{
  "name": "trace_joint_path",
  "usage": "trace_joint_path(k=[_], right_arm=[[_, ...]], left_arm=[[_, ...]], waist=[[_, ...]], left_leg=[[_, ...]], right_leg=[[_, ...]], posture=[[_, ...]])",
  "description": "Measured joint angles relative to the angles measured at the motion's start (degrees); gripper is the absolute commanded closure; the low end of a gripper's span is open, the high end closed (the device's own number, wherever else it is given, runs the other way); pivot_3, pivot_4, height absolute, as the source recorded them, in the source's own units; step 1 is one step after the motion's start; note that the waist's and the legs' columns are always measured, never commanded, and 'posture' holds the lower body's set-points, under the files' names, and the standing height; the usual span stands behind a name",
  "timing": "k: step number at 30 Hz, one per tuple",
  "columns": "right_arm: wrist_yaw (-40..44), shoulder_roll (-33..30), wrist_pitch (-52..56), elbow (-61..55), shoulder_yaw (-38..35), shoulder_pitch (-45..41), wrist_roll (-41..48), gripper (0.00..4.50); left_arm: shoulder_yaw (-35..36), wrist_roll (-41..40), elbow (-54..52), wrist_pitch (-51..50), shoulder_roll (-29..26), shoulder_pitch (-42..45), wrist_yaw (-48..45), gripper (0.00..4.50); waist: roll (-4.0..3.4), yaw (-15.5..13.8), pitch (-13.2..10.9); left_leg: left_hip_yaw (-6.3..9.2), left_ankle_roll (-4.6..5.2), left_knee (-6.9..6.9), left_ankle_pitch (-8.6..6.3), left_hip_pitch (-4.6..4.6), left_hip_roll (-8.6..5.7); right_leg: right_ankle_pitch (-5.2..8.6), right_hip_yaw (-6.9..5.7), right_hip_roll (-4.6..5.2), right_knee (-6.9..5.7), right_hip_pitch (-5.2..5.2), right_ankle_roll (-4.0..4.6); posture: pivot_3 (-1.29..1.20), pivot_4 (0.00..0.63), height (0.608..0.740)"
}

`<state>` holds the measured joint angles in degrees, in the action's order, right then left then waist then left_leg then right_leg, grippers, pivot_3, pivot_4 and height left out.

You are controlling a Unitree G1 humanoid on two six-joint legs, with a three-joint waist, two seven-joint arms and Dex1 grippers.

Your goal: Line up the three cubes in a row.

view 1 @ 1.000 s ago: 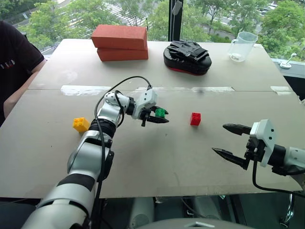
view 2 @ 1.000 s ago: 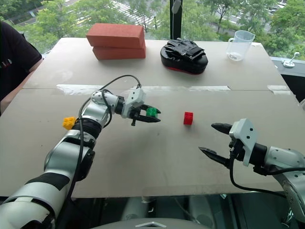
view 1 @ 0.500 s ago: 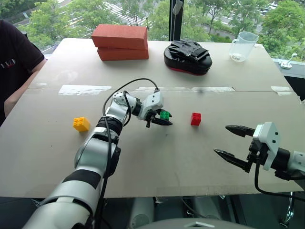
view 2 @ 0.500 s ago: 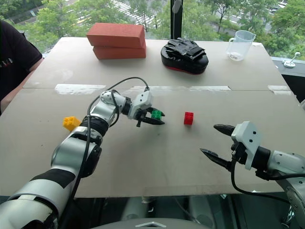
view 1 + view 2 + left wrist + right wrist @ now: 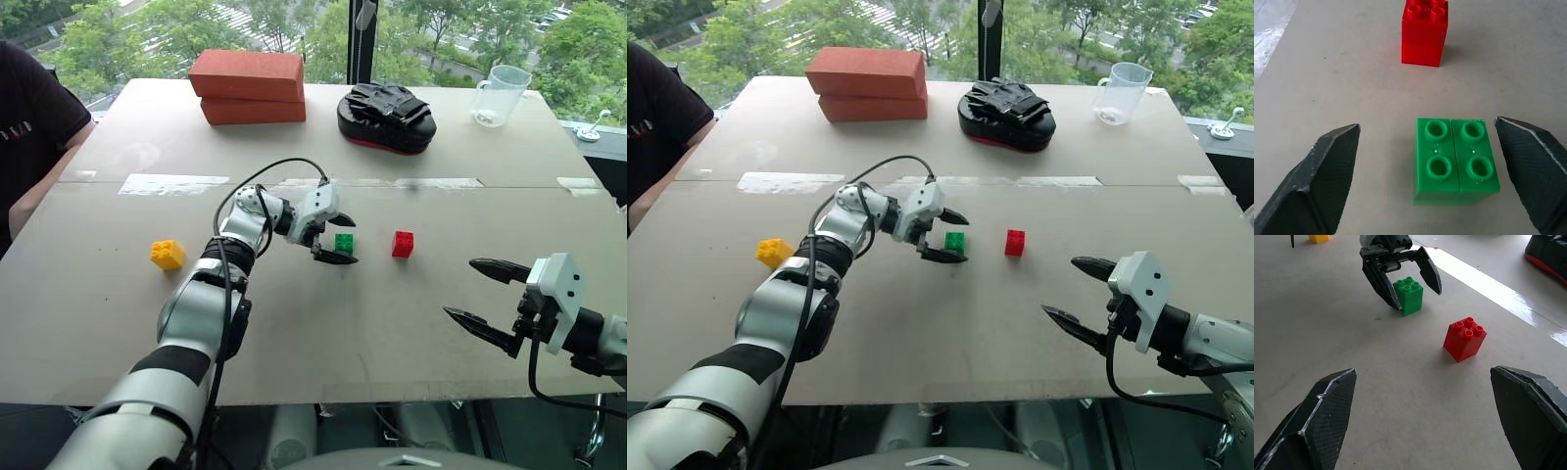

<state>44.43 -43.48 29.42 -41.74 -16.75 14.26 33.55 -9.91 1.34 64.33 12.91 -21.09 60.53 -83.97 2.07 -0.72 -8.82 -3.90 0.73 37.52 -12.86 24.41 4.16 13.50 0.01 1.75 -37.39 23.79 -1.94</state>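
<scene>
I've just let go w/ the left gripper (image 5: 334, 240): its jaws were clamped on the green cube (image 5: 344, 243) a sec ago, now they're spread apart w/ the cube sitting on the counter (image 5: 294, 323) between them, untouched on both sides. It stands upright, just left of the red cube (image 5: 402, 244), roughly in line w/ it. Right gripper (image 5: 487, 299) hangs wide apart near the counter's front edge, holding nothing. So two of three look placed, imo. Yellow cube (image 5: 167, 255) sits well apart on the far left; that's what's left to bring over.
</scene>
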Motion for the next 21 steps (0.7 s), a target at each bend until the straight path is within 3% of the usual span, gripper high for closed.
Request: trace_joint_path(k=[5, 9, 14, 17, 21], right_arm=[[-0.09, 0.01, 0.31, -0.01, 0.09, -1.35, 0.38, 0.0], [0.08, 0.34, 0.41, 0.08, 1.81, -5.02, 1.62, 0.0], [0.46, 1.0, 0.58, 1.03, 5.93, -12.04, 3.5, 0.0], [2.23, 1.08, 0.55, 3.47, 8.87, -17.06, 4.25, 0.0], [4.63, 1.34, 0.44, 7.31, 11.69, -20.48, 4.62, 0.0]], left_arm=[[4.85, -4.91, -10.1, -5.82, -5.73, -3.72, -1.39, 0.04], [13.77, -12.82, -32.31, -22.03, -12.26, -17.24, 5.27, 0.04], [29.09, -17.97, -60.55, -40.27, -12.58, -31.96, 28.94, 0.04], [38.55, -16.71, -75.88, -50.67, -8.31, -38.91, 46.66, 0.04], [45.28, -15.37, -85.14, -63.35, -6.67, -46.87, 58.79, 0.04]], waist=[[-0.02, 0.4, 0.01], [-0.03, 1.47, 0.01], [-0.01, 1.33, 0.0], [0.05, 1.11, 0.03], [0.13, 1.28, 0.08]], left_leg=[[-0.01, 0.0, -0.01, 0.0, -0.05, 0.02], [-0.01, -0.01, -0.01, 0.0, -0.11, 0.06], [0.06, -0.01, -0.01, 0.01, -0.4, 0.05], [-0.07, 0.0, -0.01, 0.01, -0.65, 0.03], [-0.16, 0.0, -0.01, 0.01, -0.7, 0.02]], right_leg=[[0.0, 0.02, 0.0, -0.07, 0.0, 0.0], [0.01, 0.04, 0.04, -0.21, 0.0, 0.0], [0.01, 0.18, 0.11, -0.27, -0.17, -0.04], [0.09, 0.32, 0.14, -0.27, -0.34, -0.18], [0.02, 0.38, 0.08, -0.34, -0.33, -0.05]], posture=[[0.0, 0.15, 0.74], [0.0, 0.15, 0.74], [0.0, 0.15, 0.74], [0.0, 0.15, 0.74], [0.0, 0.15, 0.74]])
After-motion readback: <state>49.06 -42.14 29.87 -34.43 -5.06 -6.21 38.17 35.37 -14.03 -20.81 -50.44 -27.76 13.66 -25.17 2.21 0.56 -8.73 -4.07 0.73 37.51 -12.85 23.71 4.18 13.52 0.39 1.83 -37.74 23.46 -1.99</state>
